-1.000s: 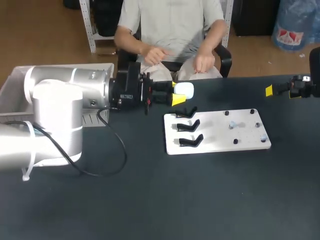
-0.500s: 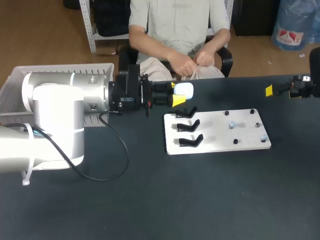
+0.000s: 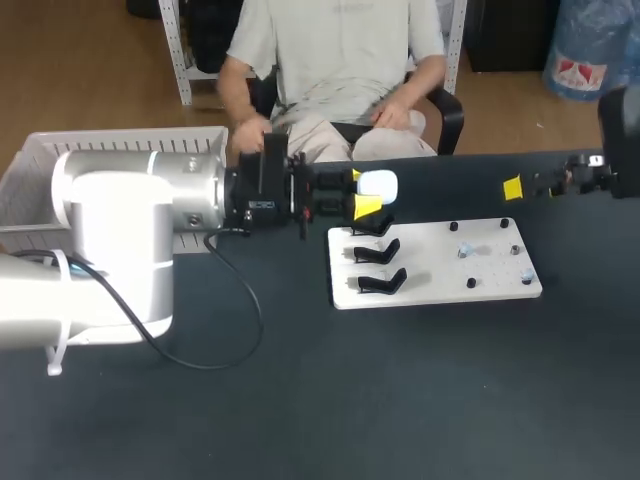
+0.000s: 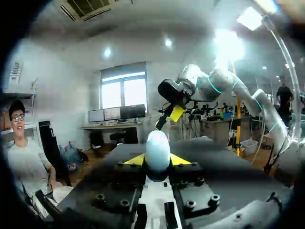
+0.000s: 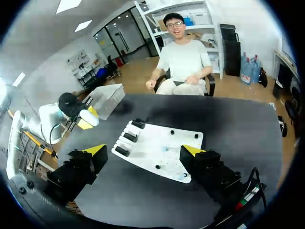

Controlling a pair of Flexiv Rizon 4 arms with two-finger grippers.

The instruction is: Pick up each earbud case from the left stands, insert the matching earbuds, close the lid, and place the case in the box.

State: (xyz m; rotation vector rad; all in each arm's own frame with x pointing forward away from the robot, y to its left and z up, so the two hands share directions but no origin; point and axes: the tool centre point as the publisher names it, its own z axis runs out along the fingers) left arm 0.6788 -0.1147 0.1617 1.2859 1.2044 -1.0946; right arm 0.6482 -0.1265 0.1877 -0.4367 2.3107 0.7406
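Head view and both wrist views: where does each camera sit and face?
Head view: fixed above and behind, looking down on the table; both arms enter from the sides, left gripper shut on the earbud case.
Left wrist view: on the left wrist, looking along its fingers across the table at the right gripper; own tips grip the case.
Right wrist view: on the right wrist, facing back over the white board; own open fingers show.
Shared: all three show the case; wrist views face each other.
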